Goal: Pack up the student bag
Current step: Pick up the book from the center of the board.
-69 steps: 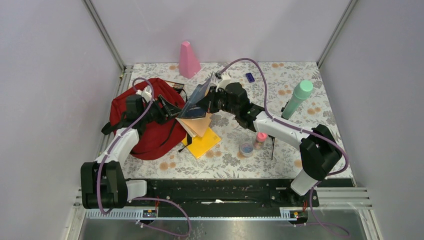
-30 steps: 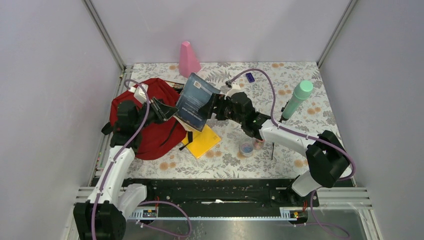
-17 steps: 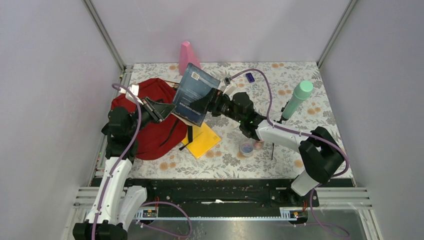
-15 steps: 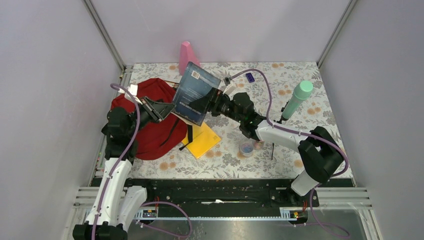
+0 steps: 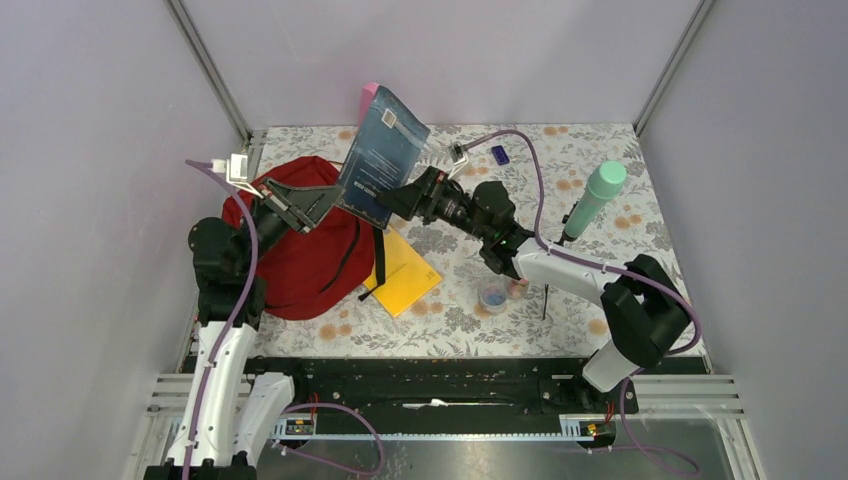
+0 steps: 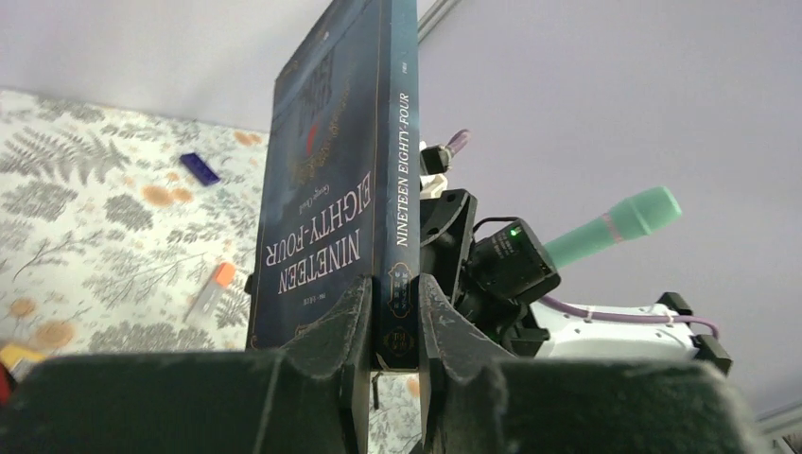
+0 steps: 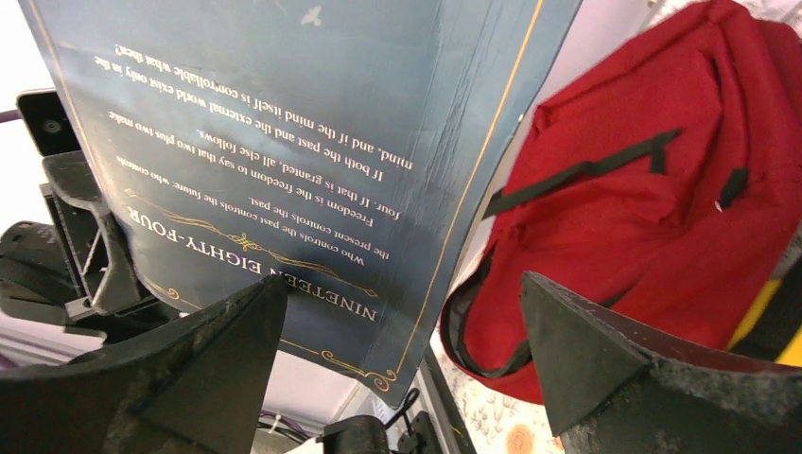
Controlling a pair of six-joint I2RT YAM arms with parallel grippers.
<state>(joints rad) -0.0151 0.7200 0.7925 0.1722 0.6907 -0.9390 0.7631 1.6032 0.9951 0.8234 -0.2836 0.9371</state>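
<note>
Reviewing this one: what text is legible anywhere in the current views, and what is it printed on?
"NINETEEN EIGHTY-FOUR": spine of the book, left wrist view.
"NINETEEN EIGHTY-FOUR": its front cover.
"NINETEEN EIGHTY-FOUR": its back cover, upside down, right wrist view.
"Freedom is the freedom to say that two plus two make": back cover blurb, upside down.
Author line on the front cover and white label in the top view: too small to read.

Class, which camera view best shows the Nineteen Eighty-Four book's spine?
Left wrist: the book turns its spine to the lens, title readable. Right wrist shows only its back cover; top external shows it small, spine unreadable.
</note>
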